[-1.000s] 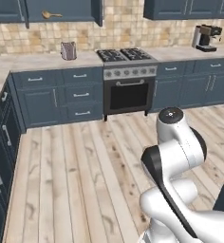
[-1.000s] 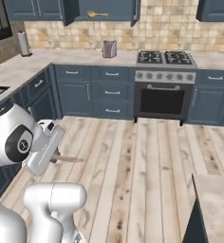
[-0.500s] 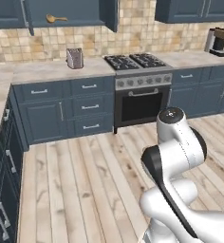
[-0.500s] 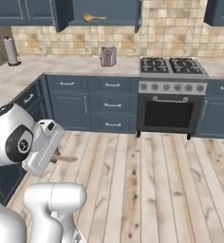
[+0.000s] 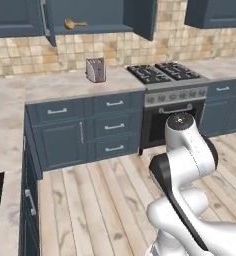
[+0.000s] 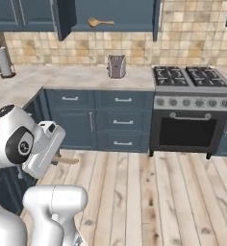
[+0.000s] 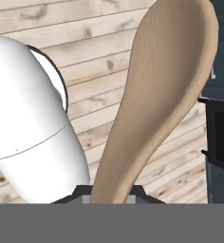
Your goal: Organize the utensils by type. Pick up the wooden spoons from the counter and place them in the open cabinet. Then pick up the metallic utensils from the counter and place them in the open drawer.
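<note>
In the hand view my gripper point(image 7: 112, 193) is shut on a light-brown wooden spoon point(image 7: 156, 95), whose oval bowl rises up the frame over the plank floor. In the right base view the gripper point(image 6: 54, 159) hangs low beside the arm with the spoon point(image 6: 67, 161) sticking out to the right. Another wooden spoon point(image 5: 75, 23) point(image 6: 100, 22) lies on the shelf of the open cabinet point(image 5: 97, 12) point(image 6: 120, 12) above the counter point(image 5: 55, 85) point(image 6: 72, 77). The metallic utensils and the open drawer are out of view.
A silver toaster point(image 5: 95, 70) point(image 6: 116, 66) stands on the counter under the cabinet. To its right is a stove with an oven point(image 5: 172, 100) point(image 6: 190, 115). A paper-towel roll point(image 6: 5, 61) stands at the far left. Slate-blue base cabinets run along the left side point(image 5: 30, 200).
The whole picture has shifted: the base has driven closer to the counter and the open cabinet, which now look larger. The gripper still holds the wooden spoon in the same pose.
</note>
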Controlling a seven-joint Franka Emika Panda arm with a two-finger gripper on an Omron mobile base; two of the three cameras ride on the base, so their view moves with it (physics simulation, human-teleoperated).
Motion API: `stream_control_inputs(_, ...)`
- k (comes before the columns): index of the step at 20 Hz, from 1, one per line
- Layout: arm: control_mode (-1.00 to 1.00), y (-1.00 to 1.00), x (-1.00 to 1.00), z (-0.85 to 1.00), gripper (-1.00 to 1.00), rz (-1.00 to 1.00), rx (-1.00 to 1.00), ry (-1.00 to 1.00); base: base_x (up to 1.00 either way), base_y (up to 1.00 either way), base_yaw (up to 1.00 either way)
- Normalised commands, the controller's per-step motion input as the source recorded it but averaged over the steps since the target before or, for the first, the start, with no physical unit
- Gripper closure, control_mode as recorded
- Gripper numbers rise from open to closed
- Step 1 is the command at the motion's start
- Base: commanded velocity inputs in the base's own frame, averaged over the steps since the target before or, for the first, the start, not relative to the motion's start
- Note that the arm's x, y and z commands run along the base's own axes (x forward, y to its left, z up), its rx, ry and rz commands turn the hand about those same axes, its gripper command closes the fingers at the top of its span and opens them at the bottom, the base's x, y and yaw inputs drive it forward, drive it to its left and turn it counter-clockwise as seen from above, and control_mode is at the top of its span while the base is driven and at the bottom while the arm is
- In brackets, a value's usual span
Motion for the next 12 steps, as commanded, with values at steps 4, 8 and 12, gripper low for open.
stream_control_inputs(4,1.00,0.00,0.00,0.00,1.00,0.00,0.00,0.00,0.81,0.67,-0.05)
stream_control_inputs(8,1.00,0.00,0.00,0.00,1.00,0.00,0.00,0.00,0.82,0.58,-0.09)
stream_control_inputs(12,1.00,0.00,0.00,0.00,1.00,0.00,0.00,0.00,0.83,0.46,-0.11)
